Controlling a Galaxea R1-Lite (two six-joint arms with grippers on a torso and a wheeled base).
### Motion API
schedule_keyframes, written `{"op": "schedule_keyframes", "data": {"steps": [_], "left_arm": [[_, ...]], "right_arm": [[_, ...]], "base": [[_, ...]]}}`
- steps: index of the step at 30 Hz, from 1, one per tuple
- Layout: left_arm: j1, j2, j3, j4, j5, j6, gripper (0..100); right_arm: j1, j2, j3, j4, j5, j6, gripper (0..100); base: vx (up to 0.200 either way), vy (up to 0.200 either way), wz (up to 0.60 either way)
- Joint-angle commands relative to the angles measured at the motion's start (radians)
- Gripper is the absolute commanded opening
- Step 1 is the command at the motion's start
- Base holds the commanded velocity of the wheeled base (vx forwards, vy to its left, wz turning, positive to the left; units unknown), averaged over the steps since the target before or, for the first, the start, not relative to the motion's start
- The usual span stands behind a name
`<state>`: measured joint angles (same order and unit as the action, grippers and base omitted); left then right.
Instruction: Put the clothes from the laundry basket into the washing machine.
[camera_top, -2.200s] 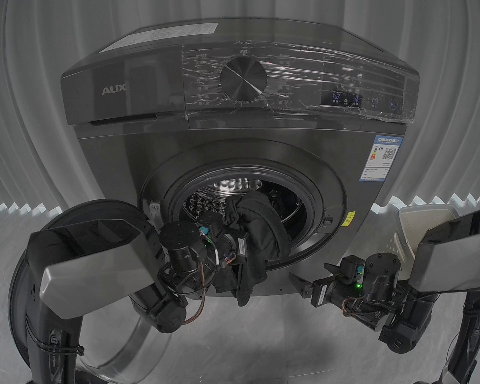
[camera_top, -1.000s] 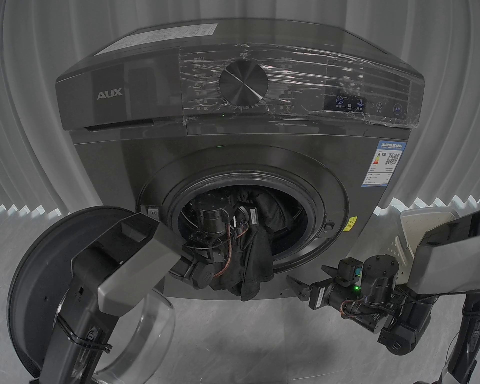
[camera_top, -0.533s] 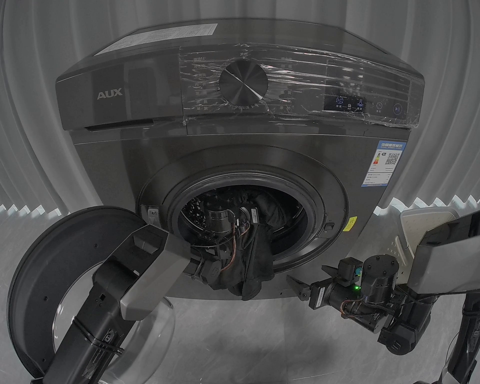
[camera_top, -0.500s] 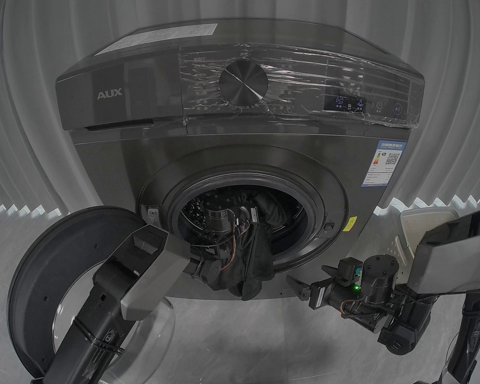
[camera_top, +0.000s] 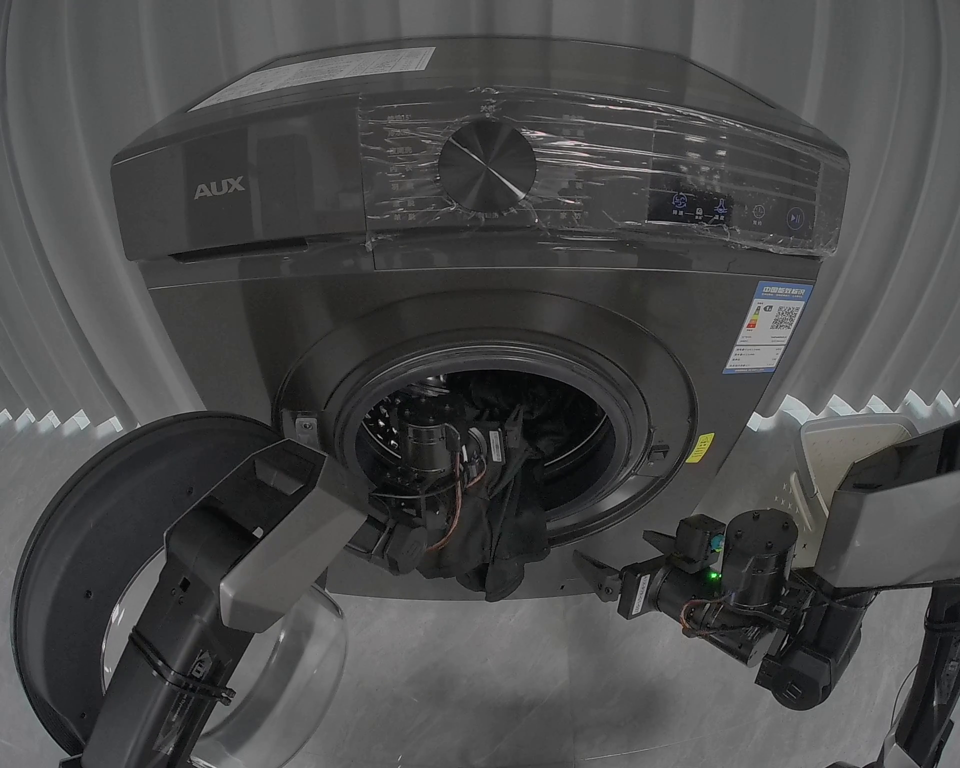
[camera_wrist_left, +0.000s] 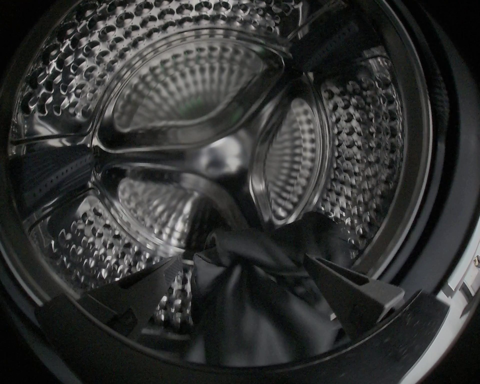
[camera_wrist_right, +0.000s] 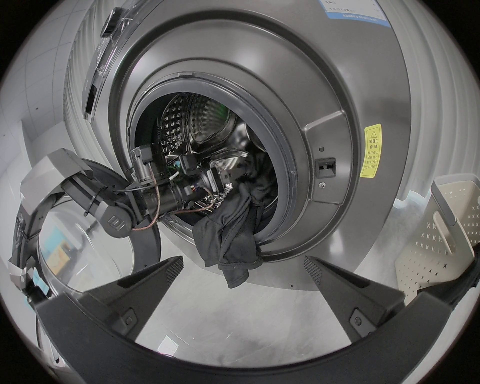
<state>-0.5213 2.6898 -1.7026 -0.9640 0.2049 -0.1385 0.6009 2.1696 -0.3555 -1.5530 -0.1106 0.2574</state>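
The left end effector (camera_wrist_left: 245, 295) sits inside the washer's (camera_top: 250, 330) round opening, its fingers (camera_wrist_left: 350, 295) spread wide apart and clamped on nothing. Past them the drum (camera_wrist_left: 190, 85) lies open and deep, with free room above and to both sides. The opening's rim (camera_wrist_right: 285, 150) rings the left wrist closely, and the arm crosses its lower left edge.

The garment (camera_wrist_left: 255, 300) lies between the two fingers, bunched on the drum's bottom; I cannot tell whether they touch it. From there it runs back over the lower lip and hangs down the washer's front, its tail clear of the floor (camera_top: 500, 680). It is black, soft, creased cloth. The drum is shiny metal, dimpled and perforated, with smooth raised paddles.

The right end effector (camera_wrist_right: 240, 290) is low before the washer, to the lower right of the opening and well apart from the garment. Its fingers are apart and hold nothing, with open floor beneath.

The door (camera_top: 90, 520), round with a clear bowl, stands swung open to the left. A pale, perforated basket (camera_top: 840, 440) stands at the right.
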Motion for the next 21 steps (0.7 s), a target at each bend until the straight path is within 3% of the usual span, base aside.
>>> {"op": "schedule_keyframes", "data": {"steps": [1,9,21], "left_arm": [[-0.036,-0.169,0.261,0.028,-0.032,-0.006,100],[-0.071,-0.165,0.331,0.088,-0.056,-0.004,100],[-0.059,-0.068,0.3,0.131,-0.068,0.008,100]], "right_arm": [[0.0,0.001,0.0,-0.001,0.0,0.0,100],[0.002,0.001,0.0,-0.001,0.0,0.0,100],[0.0,0.006,-0.005,-0.002,0.0,0.002,100]], "base": [[0.0,0.0,0.0],[0.0,0.0,0.0],[0.0,0.0,0.0]]}}
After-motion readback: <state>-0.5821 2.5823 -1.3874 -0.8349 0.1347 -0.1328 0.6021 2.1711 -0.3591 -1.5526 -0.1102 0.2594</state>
